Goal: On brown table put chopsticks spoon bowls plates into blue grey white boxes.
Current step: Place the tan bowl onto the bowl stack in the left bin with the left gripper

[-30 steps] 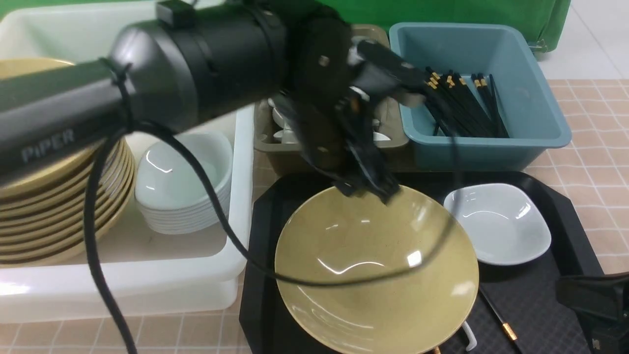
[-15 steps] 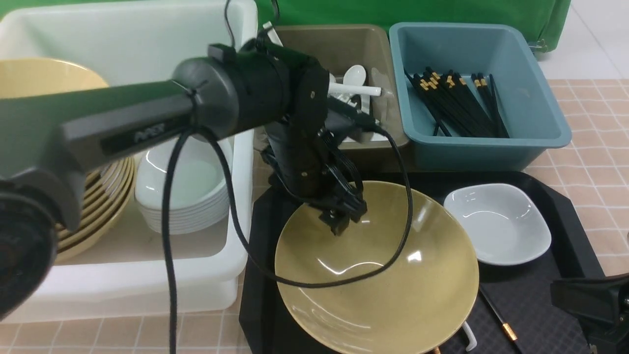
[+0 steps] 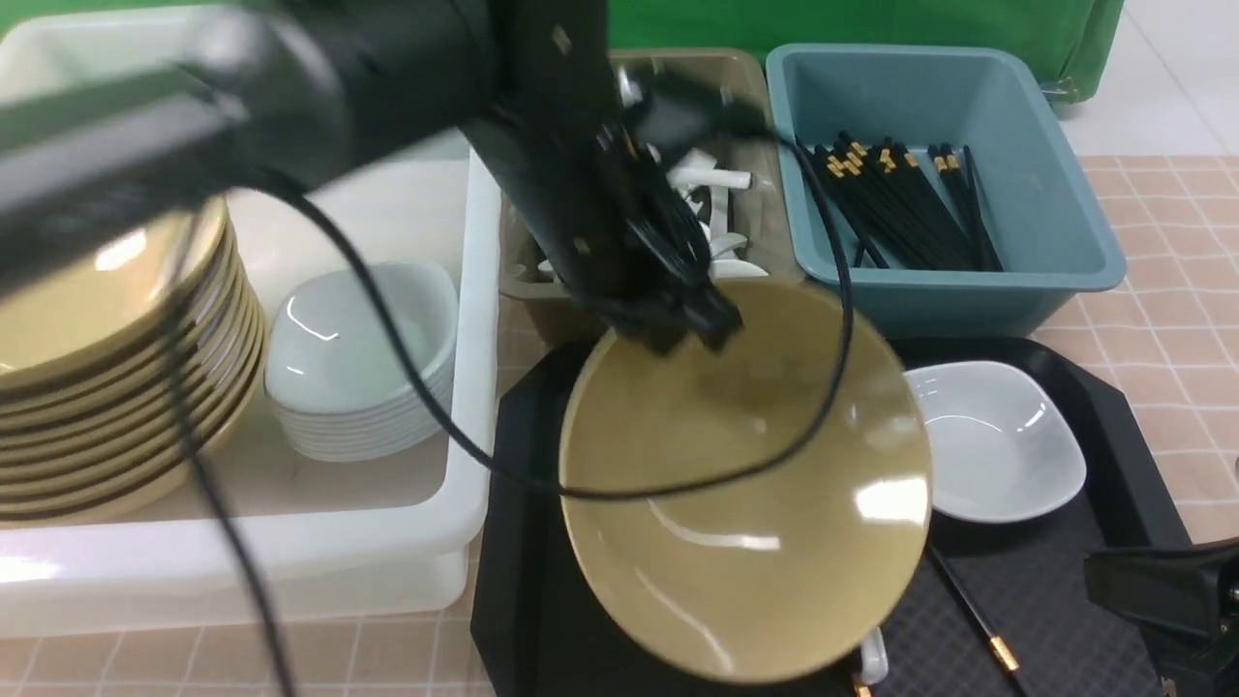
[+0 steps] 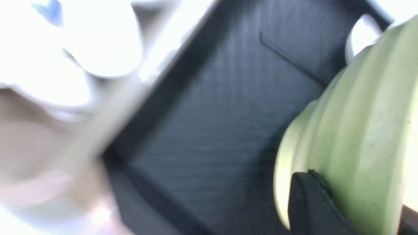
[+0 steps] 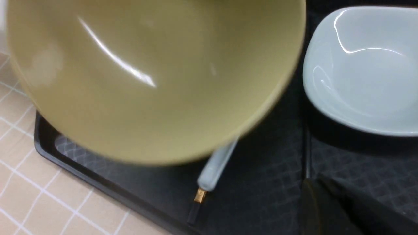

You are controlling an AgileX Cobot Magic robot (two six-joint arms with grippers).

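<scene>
Bright, even overhead light. We log specular streaks on the yellow bowl [image 3: 774,600] and white plate [image 3: 997,455]; the front rim of the white tub [image 3: 242,571] blows out. Motion blur smears the left arm [image 3: 319,97] in the front view. Left wrist view: heavily blurred, whites clipped, bowl tinted green. Right wrist view: bowl edge soft.

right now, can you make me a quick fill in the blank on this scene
1. The left gripper has its jaws shut on the yellow bowl, gripping it by its ____.
2. The teal-blue box holds only black ____.
3. The small white plate sits on the black tray, on the bowl's ____ side.

Missing words: rim; chopsticks; right.
</scene>
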